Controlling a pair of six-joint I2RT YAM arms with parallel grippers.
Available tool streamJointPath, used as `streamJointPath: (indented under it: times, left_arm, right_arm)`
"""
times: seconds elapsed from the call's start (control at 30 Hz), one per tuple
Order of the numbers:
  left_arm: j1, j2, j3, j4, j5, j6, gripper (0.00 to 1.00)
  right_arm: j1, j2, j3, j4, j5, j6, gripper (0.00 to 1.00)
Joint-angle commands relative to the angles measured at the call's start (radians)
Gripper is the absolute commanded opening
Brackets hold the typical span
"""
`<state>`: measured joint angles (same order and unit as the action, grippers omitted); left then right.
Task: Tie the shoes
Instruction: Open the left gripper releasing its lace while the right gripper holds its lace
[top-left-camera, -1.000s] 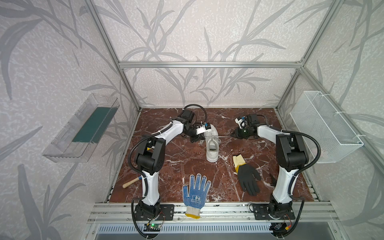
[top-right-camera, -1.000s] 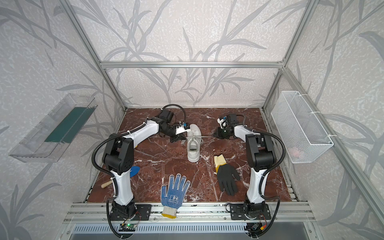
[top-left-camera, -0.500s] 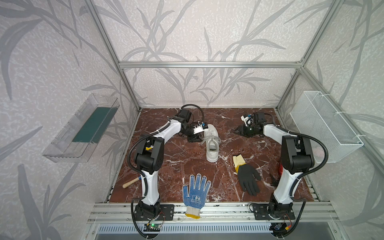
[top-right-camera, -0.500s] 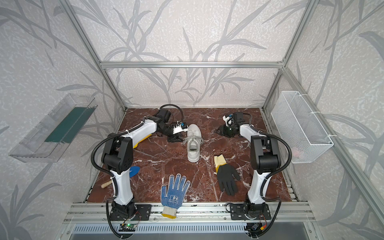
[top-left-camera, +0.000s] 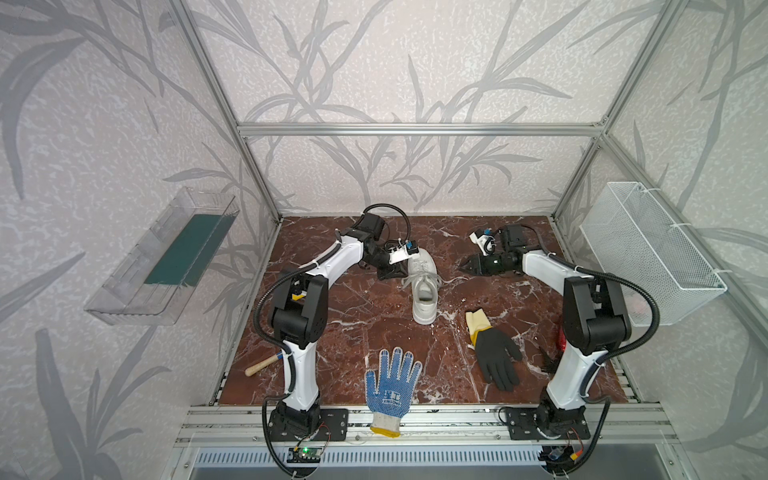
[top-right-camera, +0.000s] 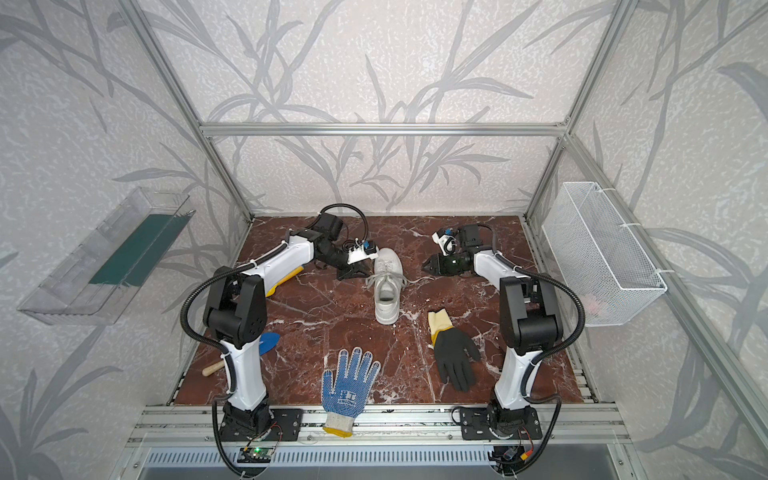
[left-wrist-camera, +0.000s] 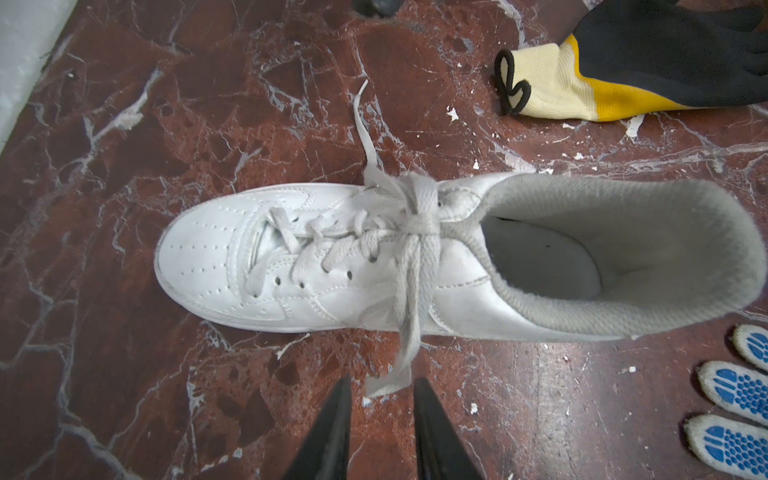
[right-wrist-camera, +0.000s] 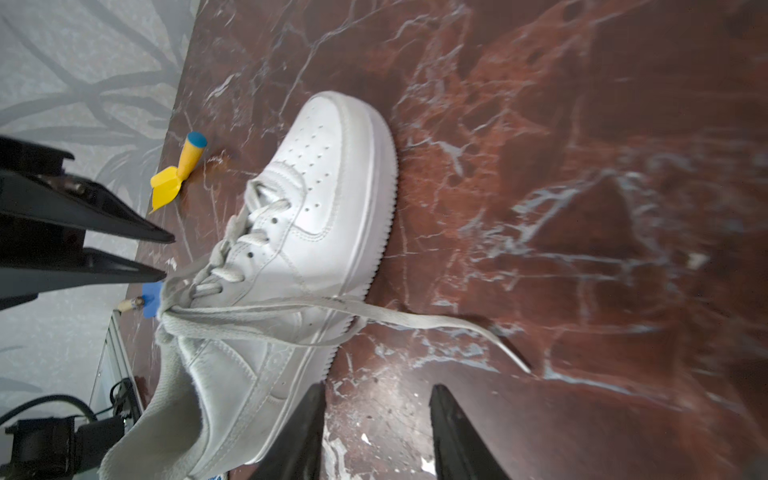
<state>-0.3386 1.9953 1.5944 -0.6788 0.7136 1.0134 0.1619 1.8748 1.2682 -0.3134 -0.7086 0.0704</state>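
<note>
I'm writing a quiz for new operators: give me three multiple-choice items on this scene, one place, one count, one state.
1. Where does the black glove lie?
A. Inside the sneaker.
B. Beside the sneaker's heel, on the right arm's side.
C. On the sneaker's toe.

2. How many gloves are in view?
A. One.
B. Two.
C. Four.

3. How is the right gripper?
A. Shut on the sneaker.
B. Shut on a glove.
C. Open, holding nothing.

1 B: both top views show it there.
2 B: the black one and the blue-dotted glove.
3 C: its fingers stand apart, nothing between.
</note>
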Motion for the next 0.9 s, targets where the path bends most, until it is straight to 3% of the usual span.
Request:
streamJointPath:
  times: [0.0, 0.2, 0.33, 0.87]
  left_arm:
    - [-0.010, 0.008, 0.022, -0.028, 0.040, 0.020, 0.26]
    - [-0.017, 0.029, 0.043, -0.078, 0.043, 0.037, 0.25]
    - [-0.018, 0.039, 0.045, -0.081, 0.037, 0.031, 0.15]
    - [-0.018, 0.049, 0.052, -0.068, 0.020, 0.016, 0.00]
  right_arm:
    - [0.038, -0.026, 0.000, -0.003, -0.066, -0.076, 0.41]
    - [0.080, -0.019, 0.002, 0.020, -0.089, -0.093, 0.41]
    - [0.091, -0.017, -0.002, 0.038, -0.111, -0.091, 0.41]
    - [0.117, -0.021, -0.027, 0.078, -0.158, -0.113, 0.41]
